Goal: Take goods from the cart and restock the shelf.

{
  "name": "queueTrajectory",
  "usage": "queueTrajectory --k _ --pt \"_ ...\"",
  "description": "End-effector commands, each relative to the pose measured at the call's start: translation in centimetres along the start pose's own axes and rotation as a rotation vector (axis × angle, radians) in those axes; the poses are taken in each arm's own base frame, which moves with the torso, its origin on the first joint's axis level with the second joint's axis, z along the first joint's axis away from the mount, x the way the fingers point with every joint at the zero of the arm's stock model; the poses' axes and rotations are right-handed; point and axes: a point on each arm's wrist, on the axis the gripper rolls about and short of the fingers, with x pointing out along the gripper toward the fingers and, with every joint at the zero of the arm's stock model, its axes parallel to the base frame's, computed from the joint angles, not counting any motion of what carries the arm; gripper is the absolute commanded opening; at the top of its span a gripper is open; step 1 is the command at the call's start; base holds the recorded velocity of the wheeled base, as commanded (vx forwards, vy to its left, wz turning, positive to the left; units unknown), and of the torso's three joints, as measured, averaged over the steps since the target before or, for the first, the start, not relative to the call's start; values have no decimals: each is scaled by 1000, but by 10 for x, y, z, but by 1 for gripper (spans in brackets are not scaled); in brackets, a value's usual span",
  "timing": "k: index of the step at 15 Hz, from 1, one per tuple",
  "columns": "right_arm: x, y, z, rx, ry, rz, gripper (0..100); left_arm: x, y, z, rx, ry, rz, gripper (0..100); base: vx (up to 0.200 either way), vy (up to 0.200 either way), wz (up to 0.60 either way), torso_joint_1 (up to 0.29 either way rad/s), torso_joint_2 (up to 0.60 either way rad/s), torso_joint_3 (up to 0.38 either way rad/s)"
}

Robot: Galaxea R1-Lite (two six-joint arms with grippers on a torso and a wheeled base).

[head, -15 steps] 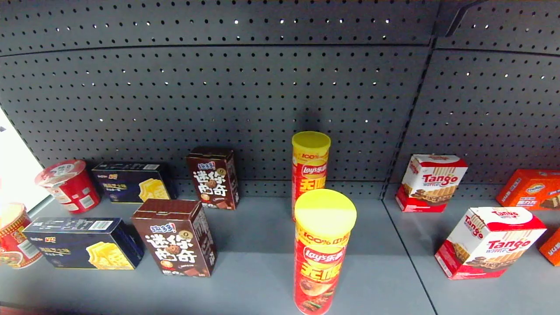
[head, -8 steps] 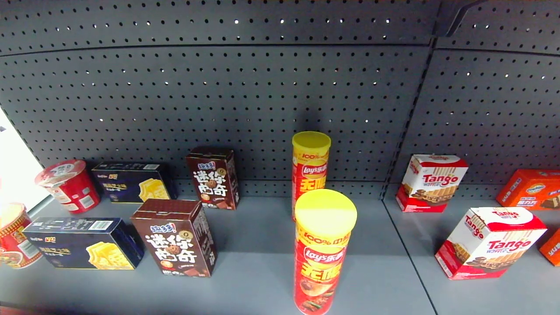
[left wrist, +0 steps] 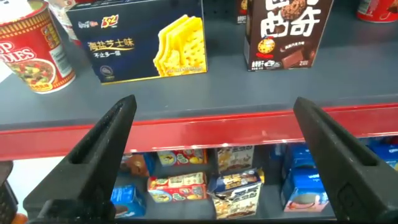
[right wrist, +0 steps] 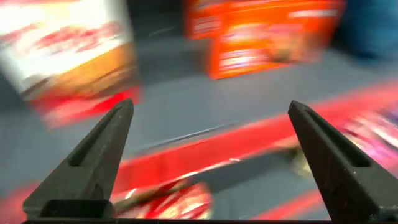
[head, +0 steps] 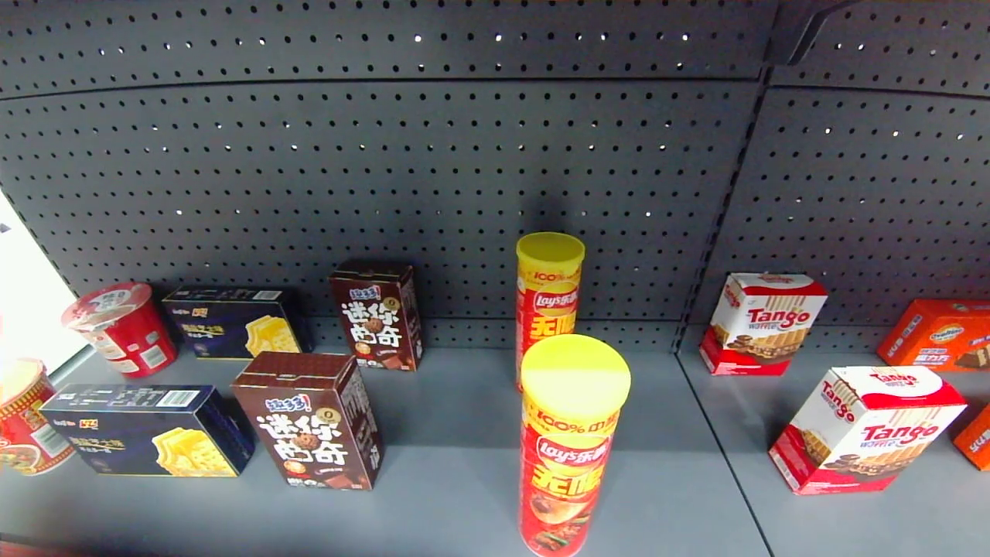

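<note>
1. Grey metal shelf (head: 456,495) carries the goods in pairs, one in front and one behind. From the left we log noodle cups (head: 124,329), navy cracker boxes (head: 147,429), brown cookie boxes (head: 313,422), chip cans (head: 572,449), wafer boxes (head: 862,429) and orange boxes (head: 940,333).
2. Left claw (left wrist: 213,102): jaws spread wide and empty, level with the shelf's red front edge (left wrist: 205,127), facing the front cracker box.
3. Right claw (right wrist: 209,104): also spread and empty, before the shelf's right end.
4. Judgement: with both claws empty, the step in hand is fetching from the cart. We should match each pick to its row and set it upright, clear of the tall front can, which looks easy to topple.
5. Uncertain: we cannot tell whether the packs under the red edge (left wrist: 233,183) sit on a lower shelf or in the cart. The front cup and the outermost orange box are cut off.
</note>
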Motion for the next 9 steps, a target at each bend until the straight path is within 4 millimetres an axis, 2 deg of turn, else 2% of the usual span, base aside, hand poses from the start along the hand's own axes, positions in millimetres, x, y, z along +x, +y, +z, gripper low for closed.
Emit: queueTrajectory --k 1,3,9 --pt "-1 3 -6 -43 52 349 100 0 0 0 -1 0 -3 100 0 0 0 0 0 0" --pt "-6 0 -10 17 4 246 100 0 0 0 2 -2 -3 100 0 0 0 0 0 0" --pt "-6 -1 -10 13 6 249 100 0 1 1 4 -12 25 100 0 0 0 0 0 0"
